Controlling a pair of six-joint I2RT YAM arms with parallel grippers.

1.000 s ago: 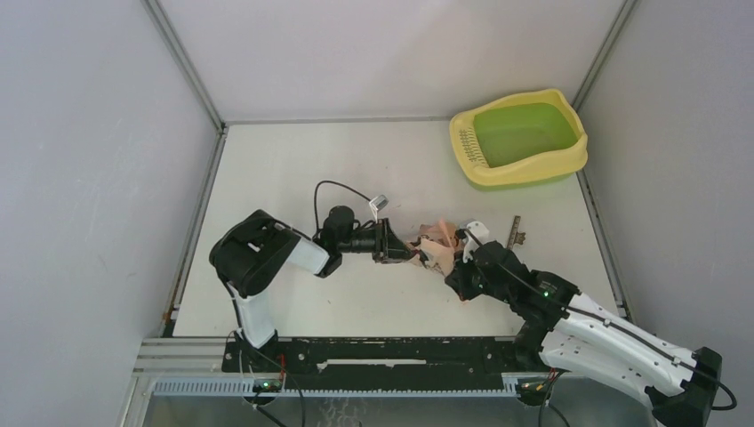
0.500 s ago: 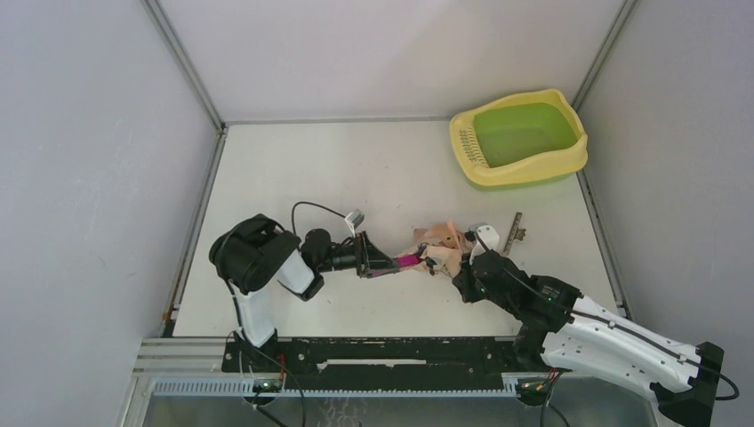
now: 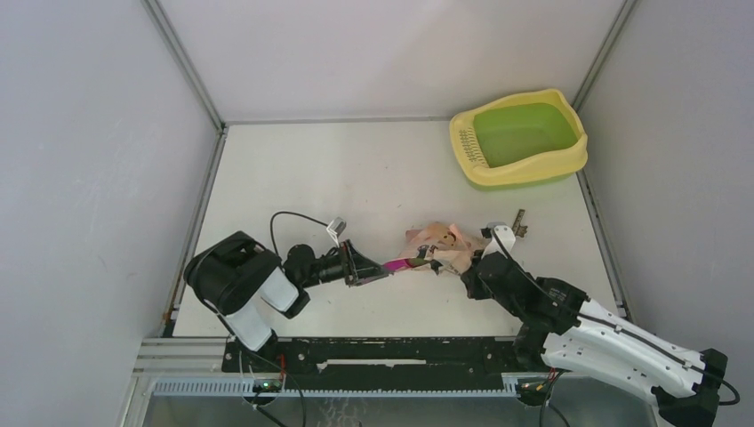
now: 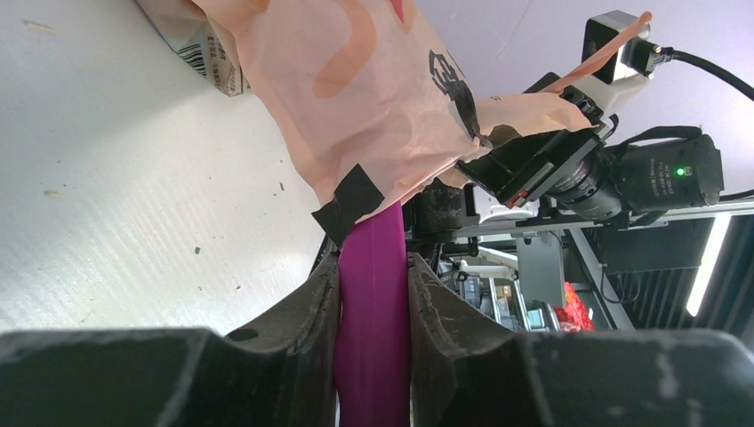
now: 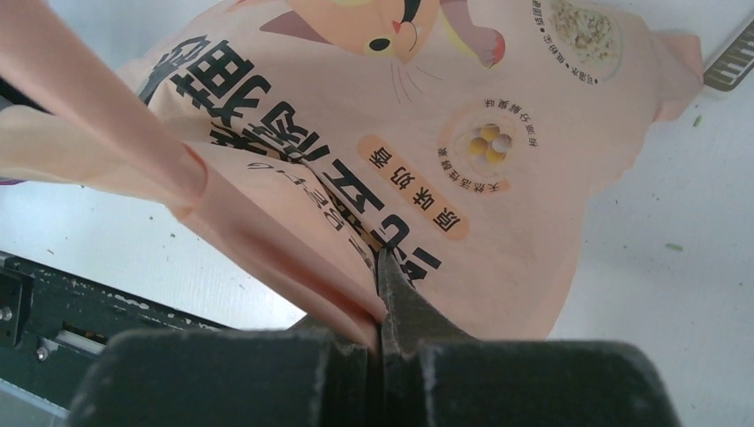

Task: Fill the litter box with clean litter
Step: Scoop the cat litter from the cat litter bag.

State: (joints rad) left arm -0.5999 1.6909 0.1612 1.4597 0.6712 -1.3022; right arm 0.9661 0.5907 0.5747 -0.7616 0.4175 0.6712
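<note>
the left gripper (image 4: 373,267) is clamped on the flat handle of a magenta scoop (image 4: 373,356), whose far end disappears into the mouth of a peach-pink printed bag (image 4: 373,98). the right gripper (image 5: 381,298) is pinched tight on a fold of that bag's edge, a hold that looks meant to prop the mouth up and steady it so the scoop can work inside. bag and scoop sit between the two arms near the front of the white table (image 3: 356,178), the bag slumped on the surface. the litter box (image 3: 523,175) stands well apart in the far right corner, its grille end toward the middle of the table. its lime basin shows no fill from overhead, so the filling appears hardly begun. the litter (image 4: 197,251) shows only as a few dark specks on the table by the bag. whether the scoop's bowl carries any cannot be told, since the bag hides it. count: two arms, one bag, one scoop, one litter box, and one dark toothed strip (image 3: 516,224) lying just beside the bag.
</note>
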